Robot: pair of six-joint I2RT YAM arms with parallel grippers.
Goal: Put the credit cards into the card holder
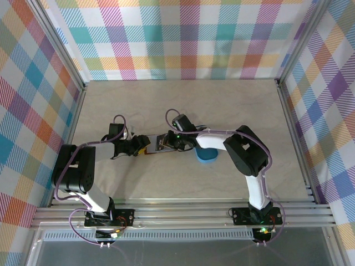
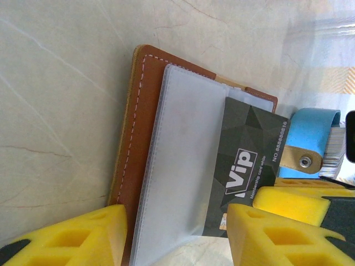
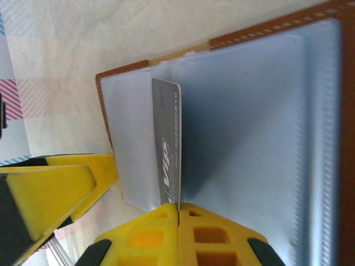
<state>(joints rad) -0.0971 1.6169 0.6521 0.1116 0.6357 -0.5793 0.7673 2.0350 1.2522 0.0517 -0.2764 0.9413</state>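
Edgewise, the right claw (image 3: 178, 219) is pinching the card (image 3: 166, 138), its long axis pointing away from it toward the holder's (image 3: 348, 166) sleeve

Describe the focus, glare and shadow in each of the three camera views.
Top external: evenly lit and sharp, the arms casting only soft shadows on the table. Left wrist: the credit card's print is crisp, but the upper right corner washes out in glare. Right wrist: the card holder sits too close, its clear sleeve blurred and dark with shadow.
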